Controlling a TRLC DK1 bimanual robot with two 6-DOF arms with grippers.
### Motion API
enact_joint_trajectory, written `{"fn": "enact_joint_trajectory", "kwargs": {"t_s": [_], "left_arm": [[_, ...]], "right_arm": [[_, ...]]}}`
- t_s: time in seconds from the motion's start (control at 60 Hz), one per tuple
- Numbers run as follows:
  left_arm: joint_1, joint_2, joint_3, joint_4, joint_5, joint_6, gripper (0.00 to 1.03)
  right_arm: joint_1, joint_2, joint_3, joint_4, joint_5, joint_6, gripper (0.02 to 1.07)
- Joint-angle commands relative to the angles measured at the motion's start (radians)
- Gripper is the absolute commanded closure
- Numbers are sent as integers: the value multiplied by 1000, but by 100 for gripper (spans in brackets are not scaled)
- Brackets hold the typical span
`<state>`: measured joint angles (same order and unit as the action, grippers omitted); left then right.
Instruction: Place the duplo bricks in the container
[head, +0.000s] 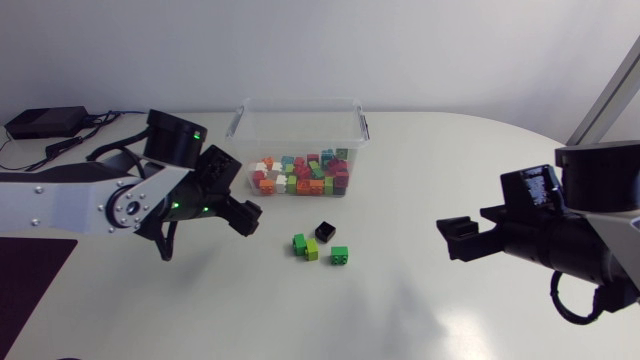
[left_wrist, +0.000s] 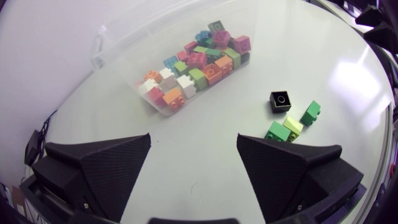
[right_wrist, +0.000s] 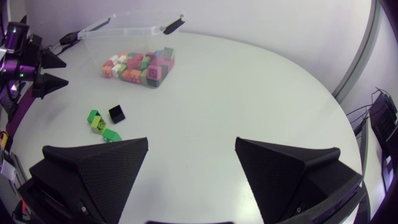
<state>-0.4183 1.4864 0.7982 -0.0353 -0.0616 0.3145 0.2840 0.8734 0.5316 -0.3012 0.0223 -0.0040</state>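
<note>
A white table (head: 420, 310) is shown, with a clear container (head: 300, 120) set at its far middle and partly filled with mixed-coloured duplo bricks (head: 300, 175). The left tool (head: 247, 217) is held wide open left of the loose bricks. The right tool (head: 455, 238), equally wide, is held well to the right. Just nearer than the container, a joined green pair (head: 305, 246), a black brick (head: 325, 231) and a single green brick (head: 340, 255) are seen on the table.

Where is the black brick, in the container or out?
Out: the black brick sits on the table near green bricks, outside the container.
</note>
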Motion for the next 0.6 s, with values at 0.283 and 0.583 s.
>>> {"fn": "enact_joint_trajectory", "kwargs": {"t_s": [0.283, 0.583], "left_arm": [[-116, 227, 122, -141, 105, 391, 6], [-80, 376, 314, -337, 375, 498, 10]], "right_arm": [[107, 285, 166, -164, -27, -160, 6], [176, 392, 186, -187, -32, -218, 6]]}}
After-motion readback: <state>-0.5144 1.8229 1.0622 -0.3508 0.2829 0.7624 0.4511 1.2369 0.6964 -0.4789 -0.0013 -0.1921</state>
